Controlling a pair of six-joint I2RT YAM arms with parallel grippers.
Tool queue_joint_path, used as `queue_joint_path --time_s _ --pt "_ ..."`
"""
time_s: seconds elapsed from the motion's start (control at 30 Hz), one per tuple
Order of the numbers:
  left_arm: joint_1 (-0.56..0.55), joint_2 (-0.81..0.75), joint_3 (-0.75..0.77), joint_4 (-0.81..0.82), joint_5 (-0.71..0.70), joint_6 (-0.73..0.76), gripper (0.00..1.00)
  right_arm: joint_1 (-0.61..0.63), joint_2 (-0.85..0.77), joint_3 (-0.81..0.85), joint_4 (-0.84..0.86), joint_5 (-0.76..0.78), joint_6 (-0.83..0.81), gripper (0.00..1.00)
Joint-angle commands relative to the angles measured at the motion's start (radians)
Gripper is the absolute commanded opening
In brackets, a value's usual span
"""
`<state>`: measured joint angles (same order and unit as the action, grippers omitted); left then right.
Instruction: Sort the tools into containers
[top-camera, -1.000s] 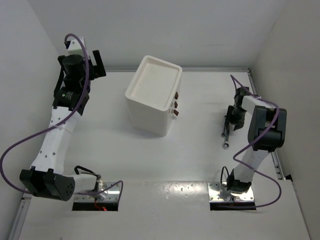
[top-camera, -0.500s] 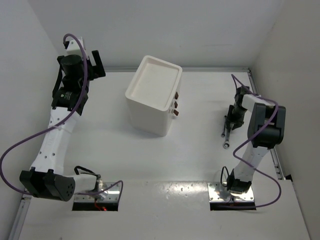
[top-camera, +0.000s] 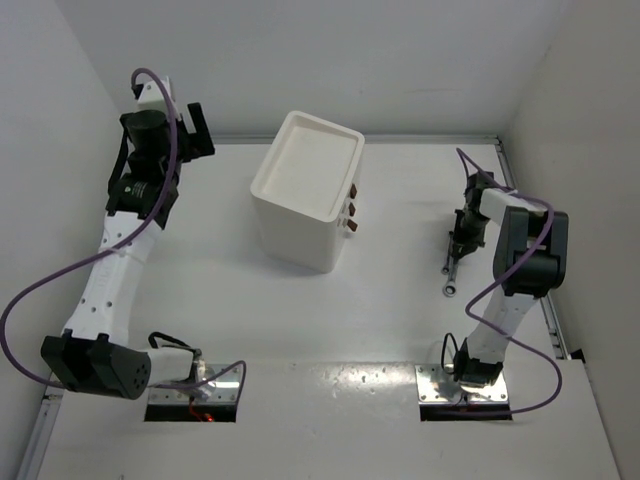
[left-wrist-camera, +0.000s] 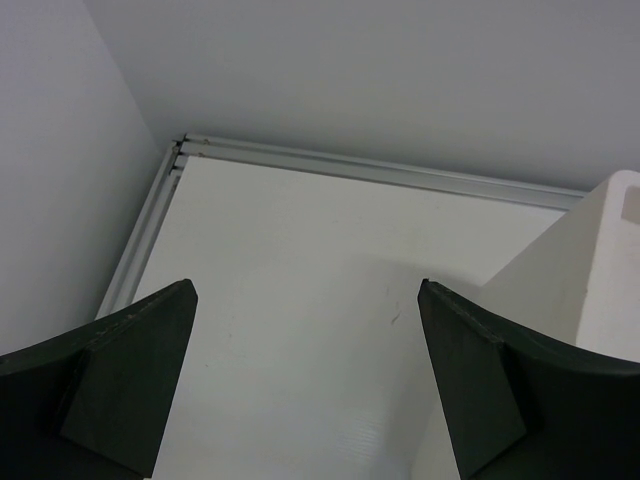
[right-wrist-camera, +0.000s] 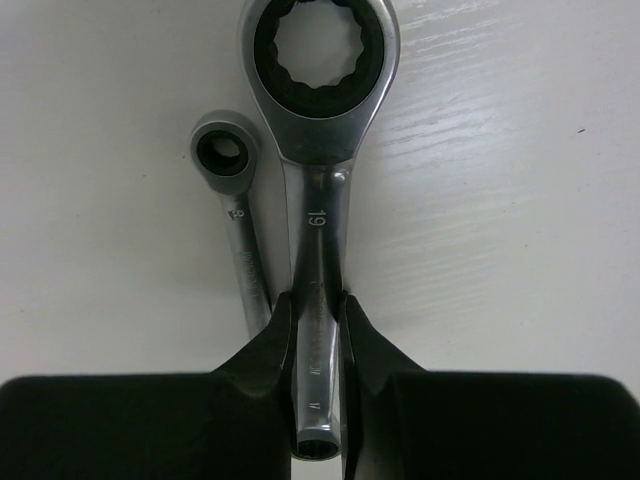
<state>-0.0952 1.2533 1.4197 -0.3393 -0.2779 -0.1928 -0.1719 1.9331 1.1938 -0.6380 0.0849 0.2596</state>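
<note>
Sorting looks barely begun: at the right, the right gripper (right-wrist-camera: 318, 310) is clamped on the larger wrench (right-wrist-camera: 318, 150), which lies beside the smaller wrench (right-wrist-camera: 235, 210); the left gripper (left-wrist-camera: 305, 385) gapes empty far left, and no tool shows on the central drawer unit (top-camera: 290, 235).

The white desk (top-camera: 200, 260) carried a white drawer unit (top-camera: 300, 200) near its middle. Toward the right edge lay two silver wrenches, the larger wrench (right-wrist-camera: 320, 150) (stamped 19) and the smaller wrench (right-wrist-camera: 236, 230) just beside it.
</note>
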Motion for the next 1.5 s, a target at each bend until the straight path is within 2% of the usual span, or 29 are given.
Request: queue_joint_path --time_s 0.0,0.5,0.7,0.9,1.03,1.23,1.47 --pt "0.012 0.008 -0.004 0.016 0.028 -0.014 0.99 0.011 -0.042 0.0 -0.009 -0.083 0.049 0.0" --pt "0.012 0.035 -0.004 0.025 0.08 -0.033 0.99 0.002 -0.261 -0.028 -0.103 -0.155 0.073 0.0" --pt "0.012 0.035 -0.004 0.025 0.089 -0.033 0.99 0.012 -0.31 0.061 -0.159 -0.332 0.073 0.0" --pt "-0.006 0.044 -0.013 0.034 0.089 -0.033 0.99 0.021 -0.335 0.18 -0.192 -0.626 0.082 0.0" --pt "-0.015 0.044 -0.022 0.034 0.089 -0.042 0.99 0.022 -0.347 0.292 -0.206 -0.704 0.105 0.0" --pt "-0.015 0.044 -0.022 0.034 0.089 -0.042 0.99 0.031 -0.358 0.411 -0.155 -0.832 0.237 0.0" --pt "-0.034 0.063 -0.022 0.043 0.109 -0.042 0.99 0.117 -0.32 0.562 -0.077 -0.91 0.332 0.0"
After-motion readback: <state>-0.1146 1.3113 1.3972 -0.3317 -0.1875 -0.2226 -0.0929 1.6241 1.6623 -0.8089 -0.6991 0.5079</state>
